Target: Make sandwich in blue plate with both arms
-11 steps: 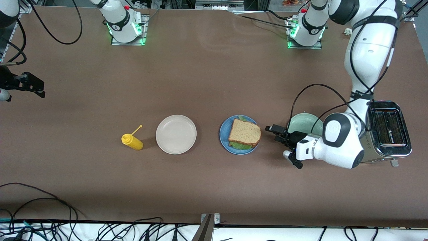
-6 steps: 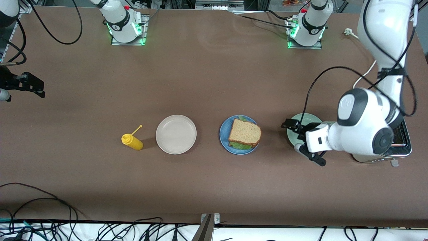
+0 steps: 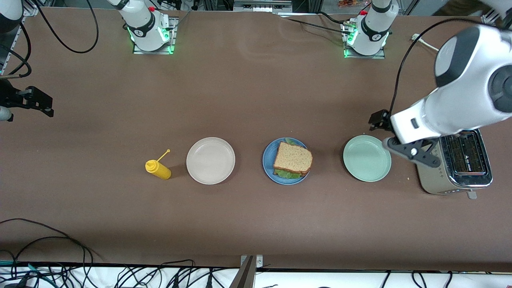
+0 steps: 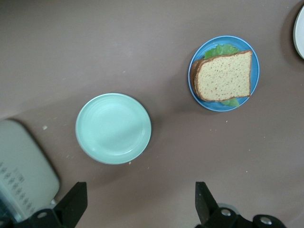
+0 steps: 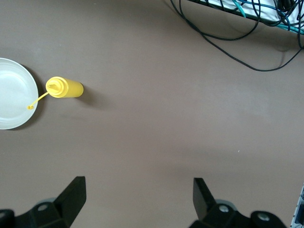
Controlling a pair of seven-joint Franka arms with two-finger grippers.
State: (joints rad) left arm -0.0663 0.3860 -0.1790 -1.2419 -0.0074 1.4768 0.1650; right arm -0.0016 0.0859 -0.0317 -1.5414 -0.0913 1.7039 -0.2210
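Observation:
The sandwich [image 3: 293,158], brown bread with green lettuce [image 3: 285,174] sticking out underneath, lies on the blue plate [image 3: 268,160] in the middle of the table. In the left wrist view the sandwich [image 4: 224,76] and the blue plate [image 4: 255,76] show whole. My left gripper [image 3: 377,121] is open and empty, raised over the table beside the pale green plate; its own view shows the jaws [image 4: 138,202] wide apart. My right gripper [image 3: 42,106] waits open and empty over the right arm's end of the table, and its own view shows it [image 5: 137,192] above bare tabletop.
A pale green plate [image 3: 367,158] and a silver toaster [image 3: 460,164] stand toward the left arm's end. A beige plate [image 3: 211,160] and a yellow squeeze bottle [image 3: 158,168] stand toward the right arm's end. Cables [image 3: 48,240] lie along the edge nearest the front camera.
My left arm has lifted and drawn back from beside the blue plate toward the toaster, uncovering the pale green plate. The right arm has not moved.

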